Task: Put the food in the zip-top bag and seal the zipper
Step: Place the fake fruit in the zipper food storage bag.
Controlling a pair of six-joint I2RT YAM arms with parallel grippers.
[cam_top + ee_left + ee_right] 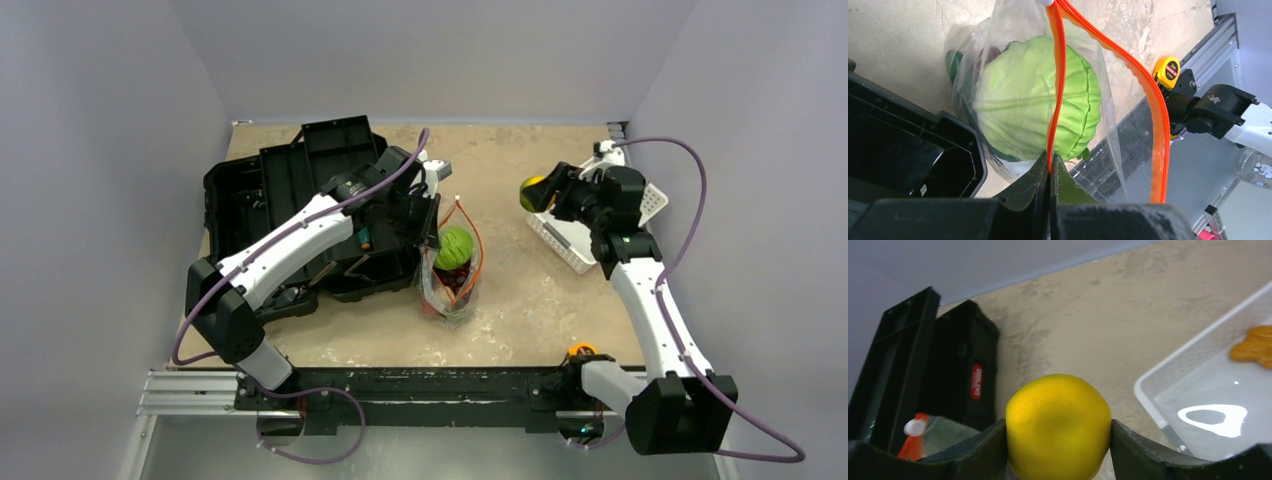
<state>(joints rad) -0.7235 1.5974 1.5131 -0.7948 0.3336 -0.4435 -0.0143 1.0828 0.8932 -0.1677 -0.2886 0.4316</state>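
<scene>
Zip-top bag (460, 300): where is it, and what is in it? (R.)

Me: It stands upright mid-table, just beside the black toolbox (290, 190), mouth up and gaping. The pale green cabbage (1033, 100) fills the upper part. Darker pieces lie under it, too hidden for me to name.

R.: Who holds the mouth?

Me: My left gripper (1050, 167). Its fingers are pressed together on one lip of the orange-red zipper (1158, 125). The other lip bows away from it, so the two run well apart along most of the mouth.

R.: And your right side?

Me: The right gripper (1058, 437) pinches the yellow lemon (1058, 410) squarely between both fingers. It hangs in the air near the white basket (1198, 355), well apart from the bag. One orange-brown piece (1253, 345) lies in the basket; I cannot tell what it is.

R.: Progress?

Me: I judge it partway. Some food is bagged. The lemon is gripped but not yet in. The piece in the basket may also have to go, if it counts as food. The zipper is wholly unsealed, so the closing step is entirely left. With the cabbage riding so high, I expect the lemon to sit tight near the mouth.
</scene>
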